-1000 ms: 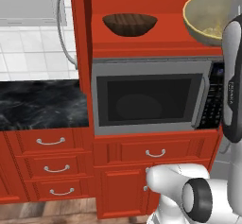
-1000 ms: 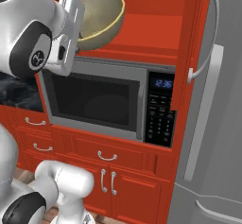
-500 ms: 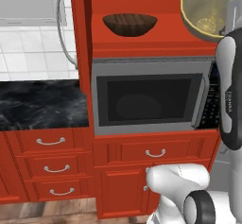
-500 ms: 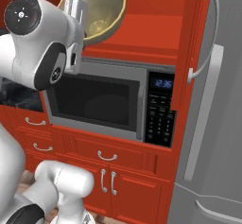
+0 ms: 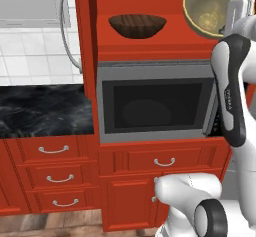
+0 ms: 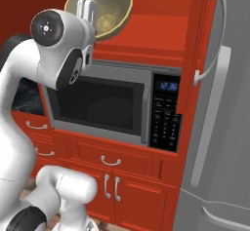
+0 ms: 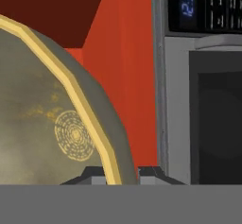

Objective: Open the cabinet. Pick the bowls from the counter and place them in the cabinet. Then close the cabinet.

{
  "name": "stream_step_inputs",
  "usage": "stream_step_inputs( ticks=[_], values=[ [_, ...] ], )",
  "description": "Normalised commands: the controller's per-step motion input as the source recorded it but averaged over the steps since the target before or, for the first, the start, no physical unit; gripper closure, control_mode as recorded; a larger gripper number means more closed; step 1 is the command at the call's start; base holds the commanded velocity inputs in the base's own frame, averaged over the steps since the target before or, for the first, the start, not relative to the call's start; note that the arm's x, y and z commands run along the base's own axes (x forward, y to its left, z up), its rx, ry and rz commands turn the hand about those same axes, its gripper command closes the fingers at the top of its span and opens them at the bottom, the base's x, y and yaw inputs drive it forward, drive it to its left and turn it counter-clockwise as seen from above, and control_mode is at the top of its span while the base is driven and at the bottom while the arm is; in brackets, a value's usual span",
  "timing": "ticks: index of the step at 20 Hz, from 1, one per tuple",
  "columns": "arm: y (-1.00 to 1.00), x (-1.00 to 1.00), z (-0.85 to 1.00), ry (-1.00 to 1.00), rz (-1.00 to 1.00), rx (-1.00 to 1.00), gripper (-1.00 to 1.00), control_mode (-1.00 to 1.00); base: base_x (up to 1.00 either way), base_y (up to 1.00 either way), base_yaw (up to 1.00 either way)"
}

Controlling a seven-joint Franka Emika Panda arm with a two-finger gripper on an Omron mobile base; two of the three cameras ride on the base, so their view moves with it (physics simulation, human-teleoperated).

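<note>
Brown bowl [image 5: 137, 26], beige bowl [image 5: 212, 6]: two

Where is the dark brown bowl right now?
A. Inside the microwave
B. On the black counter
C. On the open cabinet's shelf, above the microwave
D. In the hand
C: the dark brown bowl sits upright on the red shelf of the cabinet above the microwave, while the hand is shut on the rim of the pale bowl.
</note>
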Motion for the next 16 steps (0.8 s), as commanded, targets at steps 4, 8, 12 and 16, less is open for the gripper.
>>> stream_step_inputs(
  ticks=[4,8,12,16],
  values=[
    [-0.04,0.57,0.00,0.00,0.02,0.00,1.00,-1.00,0.00,0.00,0.00],
    [-0.21,0.54,0.00,0.02,0.03,0.00,1.00,-1.00,0.00,0.00,0.00],
    [-0.31,0.51,0.00,0.02,0.04,0.00,1.00,-1.00,0.00,0.00,0.00],
    [-0.25,0.41,-0.01,0.03,0.07,0.00,1.00,-1.00,0.00,0.00,0.00]
  ],
)
